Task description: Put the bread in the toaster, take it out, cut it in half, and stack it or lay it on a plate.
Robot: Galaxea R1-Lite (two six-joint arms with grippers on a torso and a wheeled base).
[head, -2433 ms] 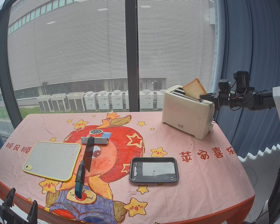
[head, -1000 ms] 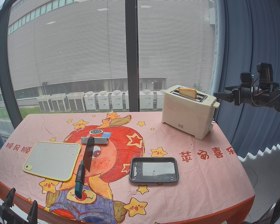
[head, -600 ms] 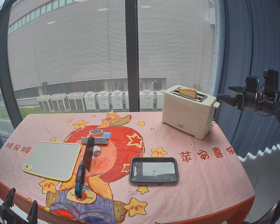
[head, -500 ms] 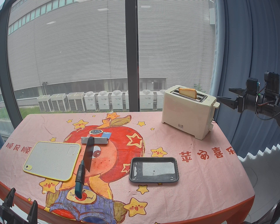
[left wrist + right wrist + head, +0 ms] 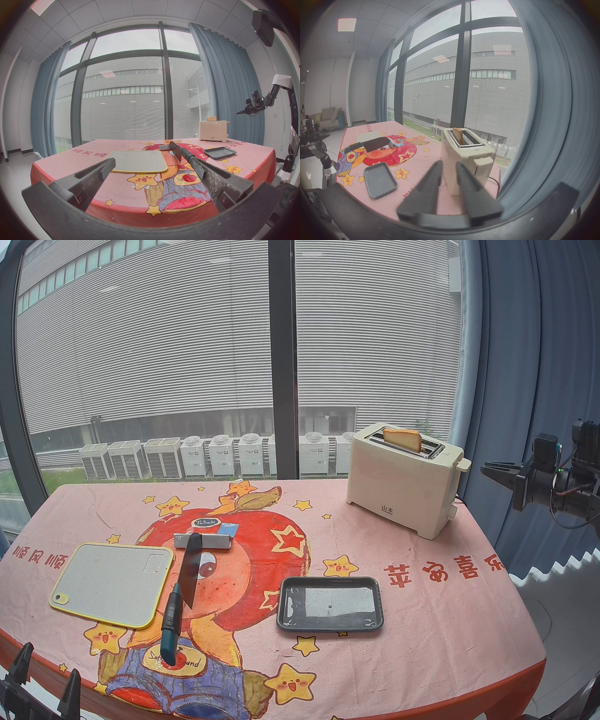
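A slice of bread (image 5: 403, 439) stands in the near slot of the cream toaster (image 5: 400, 484) at the table's back right, its top poking out. My right gripper (image 5: 490, 468) hangs right of the toaster, beyond the table's edge, level with the toaster's lever (image 5: 463, 464). It is open by a narrow gap and holds nothing; its own view has the toaster (image 5: 465, 156) and bread (image 5: 457, 136) just ahead. The black plate (image 5: 330, 604) lies front centre. My left gripper (image 5: 148, 160) is wide open and empty, low off the front left edge (image 5: 49, 665).
A grey cutting board (image 5: 112, 582) with a yellow rim lies at the front left. A knife (image 5: 178, 596) with a teal handle rests beside it, its blade tip on a grey block (image 5: 203, 541). Blue curtains (image 5: 537, 365) hang right of the toaster, a window behind.
The right gripper let go of the bread, which dropped into the toaster slot. It then drew back to the right at about the same height. The left arm stayed still.
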